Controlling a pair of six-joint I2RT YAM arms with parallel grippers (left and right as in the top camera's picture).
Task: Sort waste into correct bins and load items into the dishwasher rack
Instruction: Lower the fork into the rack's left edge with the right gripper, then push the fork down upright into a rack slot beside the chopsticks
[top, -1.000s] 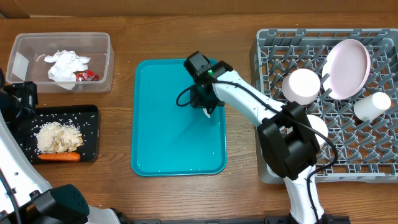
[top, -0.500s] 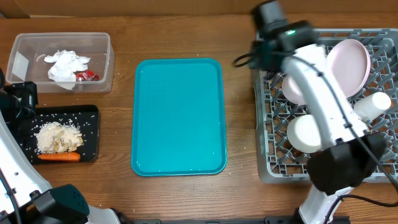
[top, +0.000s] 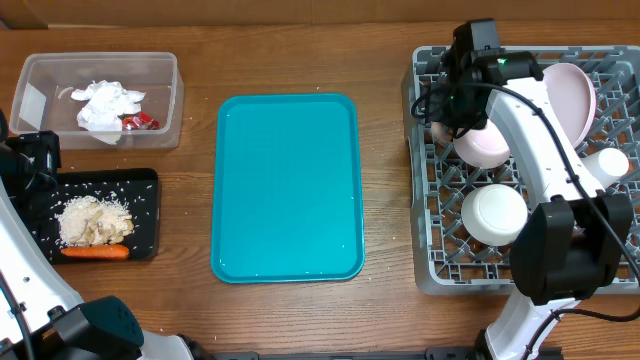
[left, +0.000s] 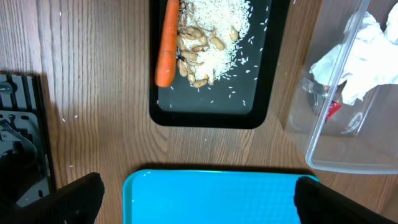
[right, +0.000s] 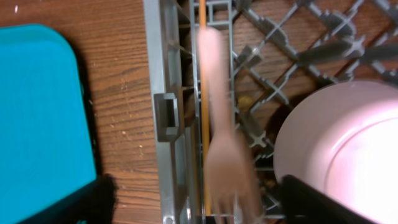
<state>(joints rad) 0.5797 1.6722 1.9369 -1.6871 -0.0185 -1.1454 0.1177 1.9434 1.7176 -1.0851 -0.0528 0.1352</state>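
Note:
My right gripper (top: 447, 108) hovers open over the left edge of the grey dishwasher rack (top: 430, 270). In the right wrist view the pink fork (right: 219, 118) shows blurred and loose between the wide-apart fingers (right: 84, 202), over the rack wall (right: 163, 74) beside a bowl (right: 336, 143). The rack holds the plate (top: 565, 95), two bowls (top: 485, 145) (top: 493, 213) and the cup (top: 600, 165). Napkins (top: 108, 103) and a red wrapper (top: 140, 122) lie in the clear tub (top: 30, 70). Food scraps (top: 92, 220) and the carrot (top: 95, 252) lie in the black tray (top: 148, 180). My left gripper (left: 199, 205) is open.
The teal serving tray (top: 290, 190) lies in the middle of the wooden table, between the bins and the rack. My left arm (top: 30, 160) stays at the table's left edge beside the black tray. The rack's pegs stand upright all around the dishes.
My right arm swung from the teal tray to the rack's left edge carrying the fork. Its jaws have opened and the fork has come free. The left arm has not moved.

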